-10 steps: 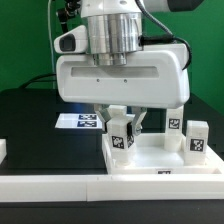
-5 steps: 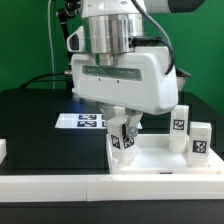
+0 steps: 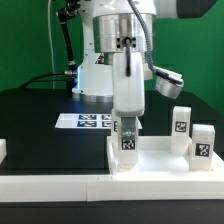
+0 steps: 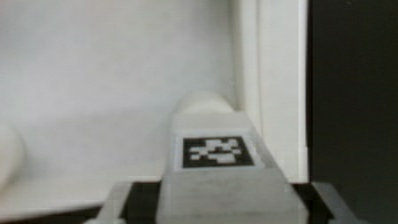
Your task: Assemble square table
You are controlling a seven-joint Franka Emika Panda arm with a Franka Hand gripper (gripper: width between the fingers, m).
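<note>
Square table (image 3: 160, 160) panel lay flat on the black counter (image 3: 30, 120), at about 4 o'clock in the exterior view, rim up, butted against the long white bar (image 3: 50, 185) along the near edge. Held leg (image 3: 128, 140) stood upright, tag facing the camera, clamped between the fingers of the end effector (image 3: 128, 128), so closed on the leg rather than empty. Hung directly under the end effector, long axis vertical, in line with the wrist above. Sat over the panel's corner toward 9 o'clock, just inside the raised rim; lower end hidden by that rim, so contact with the panel floor could not be told. Seen in the wrist view as a tapering white block with its tag (image 4: 217, 150), flanked by the fingers, pale panel surface behind, a bright rim edge (image 4: 267, 90) beside it, black counter beyond. Two more legs (image 3: 181, 120) (image 3: 203, 143) stood upright toward 3 o'clock, near the panel's far side, well apart from the held one. Marker board (image 3: 85, 121) lay flat behind, toward 10 o'clock. Judged: next move opening the fingers to let go of the leg, already turned about its own axis, then closing them again for a fresh grip; only one arm present, already over the spot.
</note>
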